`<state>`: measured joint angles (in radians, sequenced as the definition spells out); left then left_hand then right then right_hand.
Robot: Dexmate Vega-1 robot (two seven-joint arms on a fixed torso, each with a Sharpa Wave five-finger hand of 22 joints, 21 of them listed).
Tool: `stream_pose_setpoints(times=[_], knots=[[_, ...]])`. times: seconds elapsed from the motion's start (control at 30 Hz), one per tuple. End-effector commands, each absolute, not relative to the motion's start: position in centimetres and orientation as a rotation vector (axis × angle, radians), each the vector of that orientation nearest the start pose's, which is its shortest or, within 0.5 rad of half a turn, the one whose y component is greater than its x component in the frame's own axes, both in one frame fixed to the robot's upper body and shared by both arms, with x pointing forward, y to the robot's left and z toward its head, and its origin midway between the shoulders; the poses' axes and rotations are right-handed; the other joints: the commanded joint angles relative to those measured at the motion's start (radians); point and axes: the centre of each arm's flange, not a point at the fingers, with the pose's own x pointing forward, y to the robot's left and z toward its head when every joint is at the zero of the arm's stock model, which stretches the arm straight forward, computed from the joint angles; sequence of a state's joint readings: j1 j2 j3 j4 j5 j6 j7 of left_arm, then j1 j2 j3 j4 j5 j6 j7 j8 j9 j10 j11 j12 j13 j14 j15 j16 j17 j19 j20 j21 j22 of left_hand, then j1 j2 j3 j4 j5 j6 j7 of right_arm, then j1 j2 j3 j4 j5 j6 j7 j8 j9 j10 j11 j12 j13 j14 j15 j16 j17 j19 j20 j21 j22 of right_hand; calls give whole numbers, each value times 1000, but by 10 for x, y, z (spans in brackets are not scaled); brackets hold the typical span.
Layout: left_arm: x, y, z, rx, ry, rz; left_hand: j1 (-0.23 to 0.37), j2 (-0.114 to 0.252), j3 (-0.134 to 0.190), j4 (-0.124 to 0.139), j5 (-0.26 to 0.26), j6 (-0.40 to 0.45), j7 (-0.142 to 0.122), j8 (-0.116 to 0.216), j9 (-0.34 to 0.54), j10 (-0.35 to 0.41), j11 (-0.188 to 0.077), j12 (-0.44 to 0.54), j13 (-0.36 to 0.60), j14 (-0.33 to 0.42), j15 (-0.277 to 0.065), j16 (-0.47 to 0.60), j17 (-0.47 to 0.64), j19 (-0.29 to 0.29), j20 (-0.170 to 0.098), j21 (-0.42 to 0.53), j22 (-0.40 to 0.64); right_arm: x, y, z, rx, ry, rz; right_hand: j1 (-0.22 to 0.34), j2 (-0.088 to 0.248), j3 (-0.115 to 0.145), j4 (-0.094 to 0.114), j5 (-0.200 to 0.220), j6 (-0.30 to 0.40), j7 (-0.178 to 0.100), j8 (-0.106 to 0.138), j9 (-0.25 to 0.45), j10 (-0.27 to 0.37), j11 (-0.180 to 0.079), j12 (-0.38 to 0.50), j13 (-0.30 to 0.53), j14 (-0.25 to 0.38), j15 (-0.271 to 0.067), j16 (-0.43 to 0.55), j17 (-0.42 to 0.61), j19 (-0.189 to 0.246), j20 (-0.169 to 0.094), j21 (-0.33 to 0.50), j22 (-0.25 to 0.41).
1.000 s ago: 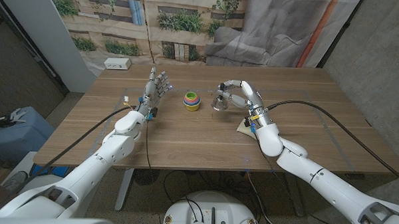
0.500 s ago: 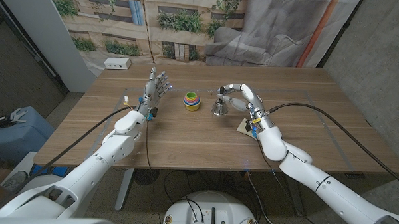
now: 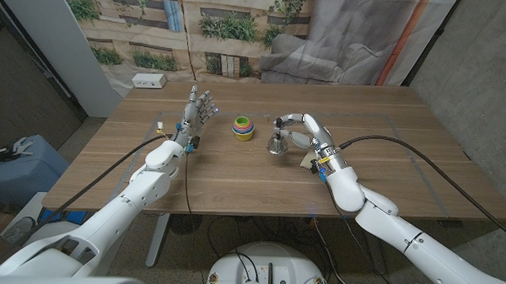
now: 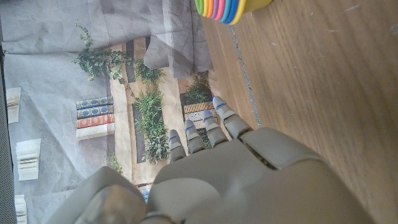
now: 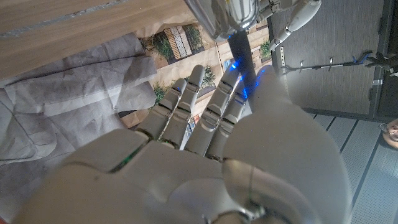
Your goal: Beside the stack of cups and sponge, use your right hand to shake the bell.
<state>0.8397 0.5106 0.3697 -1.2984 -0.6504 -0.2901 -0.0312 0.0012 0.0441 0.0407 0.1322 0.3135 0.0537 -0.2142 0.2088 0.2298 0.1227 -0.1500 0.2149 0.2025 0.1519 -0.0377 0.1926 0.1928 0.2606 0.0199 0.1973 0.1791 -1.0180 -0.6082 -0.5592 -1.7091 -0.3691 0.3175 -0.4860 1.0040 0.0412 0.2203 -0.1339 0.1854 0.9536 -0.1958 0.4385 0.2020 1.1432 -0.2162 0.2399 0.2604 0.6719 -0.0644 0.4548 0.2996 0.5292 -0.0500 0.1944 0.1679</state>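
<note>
Currently the right hand (image 3: pixel 300 131) grasps the bell (image 3: pixel 279 139) by its handle, apparently clear of the table (image 3: pixel 235 179); left hand (image 3: pixel 197 110) released, fingers apart.

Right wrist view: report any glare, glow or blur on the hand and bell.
Right wrist view: blue glow on the right hand's fingers beside the bell's dark handle; the right hand near the lens looks soft; the bell shows bright reflections. Head view: evenly lit, sharp.

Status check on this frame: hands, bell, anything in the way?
Right hand grips bell by its handle. Left hand open, upright, holding nothing. Cups sit left of bell, apart from it. Nothing in the way.
</note>
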Motion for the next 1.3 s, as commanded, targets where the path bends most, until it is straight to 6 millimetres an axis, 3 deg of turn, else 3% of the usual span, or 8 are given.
stream_pose_setpoints(times=[0.03, 1.3], knots=[[653, 291, -27, -41, -593, -206, 1, 9, 0, 7, 7, 2, -8, 6, 4, 2, -8, 6, 5, 11, -97, 6, 5, 7, 1, 7, 6, 531, -142, -71, -836, -1064, 67, -10, 9, -1, 1, 2, 2, 3, -1, 3, -2, 0, 1, 4, -1, -150, 2, 5, 1, -48, -2, 2], [653, 291, -28, -41, -593, -206, 2, 9, 0, 7, 7, 1, -8, 6, 4, 3, -5, 6, 5, 11, -97, 6, 5, 8, 1, 7, 6, 538, -128, -107, -924, -1052, 57, -23, 21, -2, 2, 2, 5, 7, -2, 1, 1, 1, 0, 5, 5, -150, -1, 5, 2, -46, -1, 2]])
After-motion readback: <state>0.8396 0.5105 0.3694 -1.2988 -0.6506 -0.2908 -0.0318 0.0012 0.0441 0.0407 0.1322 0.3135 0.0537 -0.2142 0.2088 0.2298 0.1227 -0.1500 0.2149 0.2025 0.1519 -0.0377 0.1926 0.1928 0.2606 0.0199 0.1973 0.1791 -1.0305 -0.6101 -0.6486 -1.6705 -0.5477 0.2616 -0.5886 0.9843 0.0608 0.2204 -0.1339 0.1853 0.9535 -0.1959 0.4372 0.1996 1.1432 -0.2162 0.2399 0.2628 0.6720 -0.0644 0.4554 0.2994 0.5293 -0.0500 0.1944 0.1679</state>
